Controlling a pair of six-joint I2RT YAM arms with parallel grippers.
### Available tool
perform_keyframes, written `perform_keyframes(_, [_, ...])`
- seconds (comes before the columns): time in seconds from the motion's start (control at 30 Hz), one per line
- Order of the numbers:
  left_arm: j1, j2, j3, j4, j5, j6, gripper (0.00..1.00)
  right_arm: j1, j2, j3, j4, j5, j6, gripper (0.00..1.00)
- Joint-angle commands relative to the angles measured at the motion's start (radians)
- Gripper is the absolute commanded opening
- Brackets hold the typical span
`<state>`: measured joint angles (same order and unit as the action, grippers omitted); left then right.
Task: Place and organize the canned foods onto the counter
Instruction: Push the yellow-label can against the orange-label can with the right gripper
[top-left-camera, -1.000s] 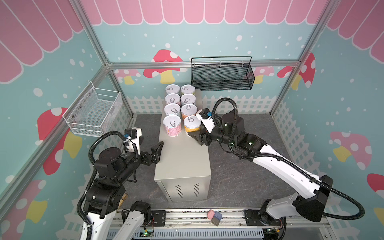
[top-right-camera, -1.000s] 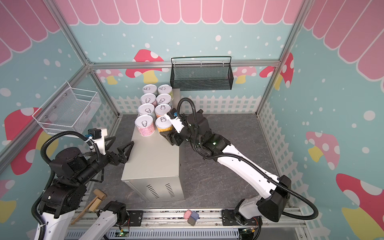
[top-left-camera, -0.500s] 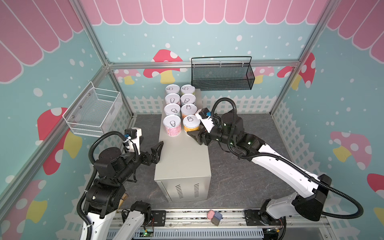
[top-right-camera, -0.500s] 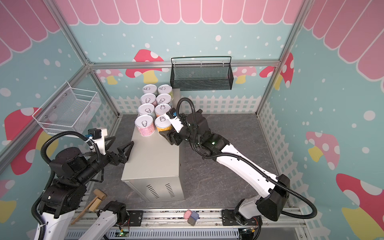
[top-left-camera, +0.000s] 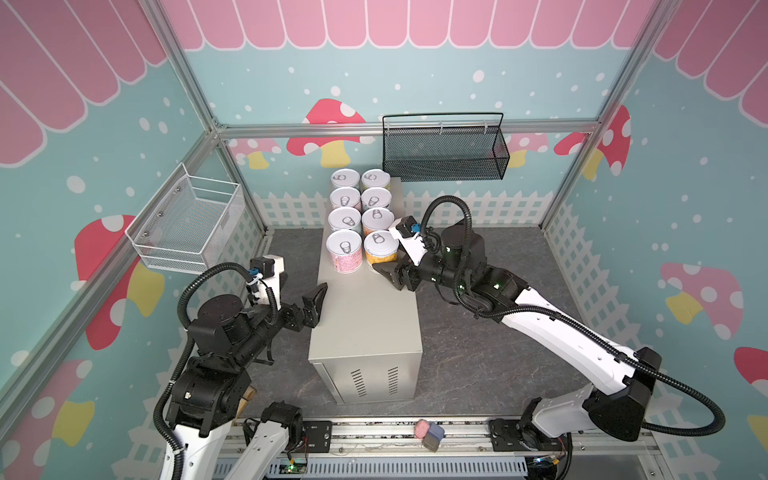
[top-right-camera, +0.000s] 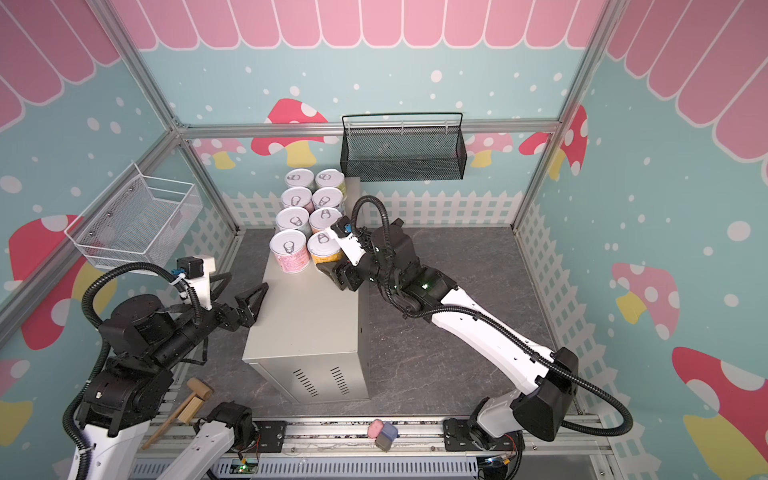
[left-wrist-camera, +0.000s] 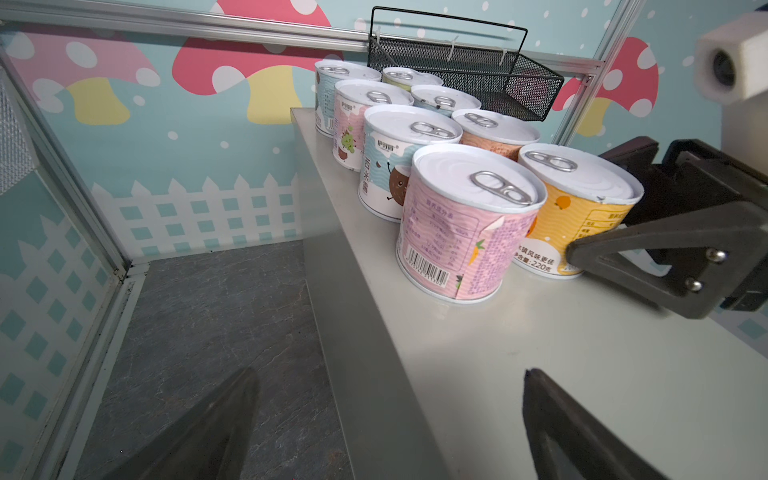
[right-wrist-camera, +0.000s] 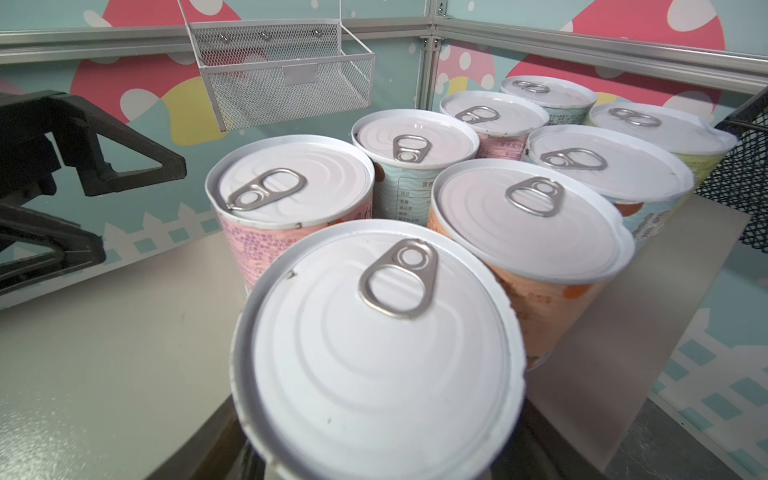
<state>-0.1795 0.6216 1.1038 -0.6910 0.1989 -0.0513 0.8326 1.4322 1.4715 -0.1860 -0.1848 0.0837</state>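
Cans (top-left-camera: 345, 197): all eight upright on the surface (top-left-camera: 365, 324), packed in two rows of four at the end toward the back wall, each close against its neighbours. Other half of the surface bare.

Yellow can (top-left-camera: 380, 249): last in the right row, nearest to the bare half, standing on the surface just beside the pink can (top-left-camera: 344, 251).

Right gripper (top-left-camera: 388, 266): reaches in from the right and pinches the yellow can low on its label, with one finger on the near side and the other behind it.

Left gripper (top-left-camera: 318, 303): spread wide, holds nothing, hangs at the left edge of the surface, apart from the pink can.

Black basket (top-left-camera: 444, 153) on the back wall, just behind the cans. White basket (top-left-camera: 187, 224) on the left wall.
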Motion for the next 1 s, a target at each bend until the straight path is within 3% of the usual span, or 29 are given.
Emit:
perform_keyframes(0.0, [-0.006,-0.007,0.004,-0.009,-0.009,0.019,0.99,0.008,0.017,0.027,0.010,-0.005,0.000,0.73])
perform_keyframes(0.73, [-0.015,0.001,0.008,-0.008,-0.016,0.024,0.99,0.008,0.010,0.034,-0.005,0.045,-0.019,0.75])
perform_keyframes(0.97, [-0.015,0.000,0.011,-0.013,-0.019,0.024,0.99,0.008,-0.005,0.041,-0.021,0.050,-0.030,0.91])
